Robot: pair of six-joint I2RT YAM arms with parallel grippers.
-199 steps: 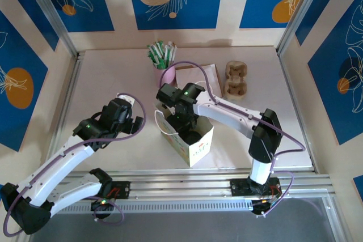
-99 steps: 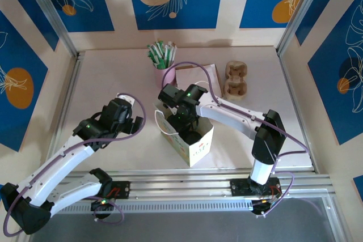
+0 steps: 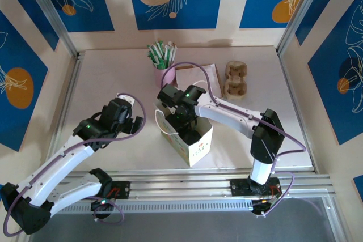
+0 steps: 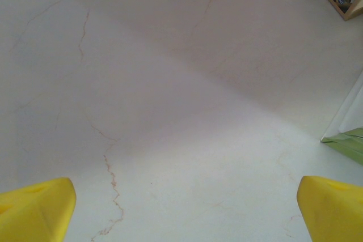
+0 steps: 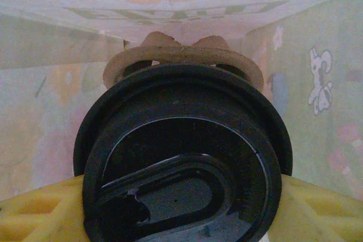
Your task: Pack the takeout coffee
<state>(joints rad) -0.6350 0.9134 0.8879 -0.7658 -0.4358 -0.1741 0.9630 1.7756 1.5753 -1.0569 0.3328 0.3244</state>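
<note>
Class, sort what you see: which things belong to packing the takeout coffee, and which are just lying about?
Job in hand: takeout coffee, black lid up; printed paper bag; right end effector gripping the coffee.
Lying about: pink cup of sticks; brown moulded cup holders.

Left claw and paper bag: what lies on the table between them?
Nothing: in the top view the table between the left claw and the bag is bare. The left wrist view shows bare surface between its fingers too.

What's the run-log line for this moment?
right gripper: gripping black-lidded takeout coffee cup inside white paper bag | left gripper: open, empty, above table
</note>
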